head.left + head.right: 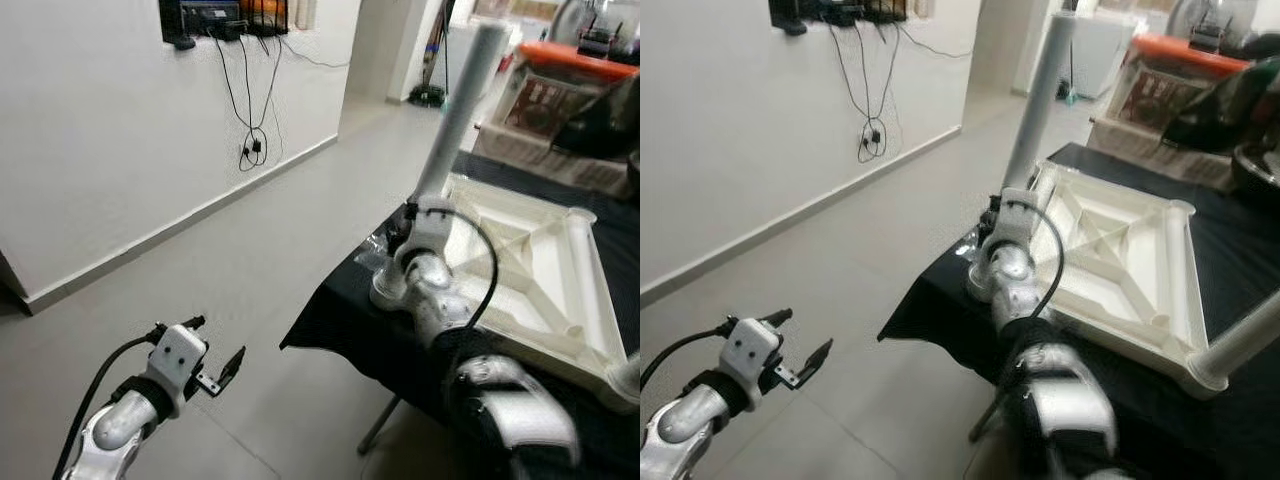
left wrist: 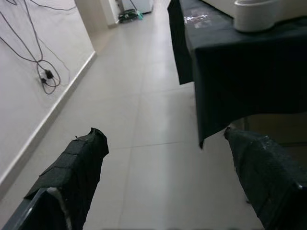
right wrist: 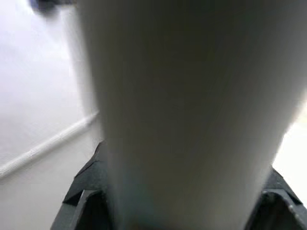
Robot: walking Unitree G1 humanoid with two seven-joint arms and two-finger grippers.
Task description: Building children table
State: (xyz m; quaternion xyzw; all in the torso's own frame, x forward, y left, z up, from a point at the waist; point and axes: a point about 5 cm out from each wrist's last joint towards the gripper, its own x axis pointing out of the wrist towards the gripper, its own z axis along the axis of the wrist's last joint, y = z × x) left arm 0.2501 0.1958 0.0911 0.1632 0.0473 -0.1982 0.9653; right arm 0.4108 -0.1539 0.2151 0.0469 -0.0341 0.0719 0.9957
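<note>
The upturned white tabletop [image 1: 535, 265] lies on the black-draped surface [image 1: 350, 330]. The right claw [image 1: 418, 215] grips a white leg [image 1: 455, 110] standing in its corner socket — seating it seems the step; next, a firm press or twist. The left claw [image 1: 218, 375] hangs wide over the floor.

Even, soft indoor daylight fills the room, brightest at the far doorway, where the white table leg [image 1: 458, 108] stands out plainly. The pale floor [image 1: 250, 260] carries a mild sheen. The right arm's near forearm [image 1: 510, 410] is smeared by motion blur. In the right wrist view the leg is wholly out of focus.
</note>
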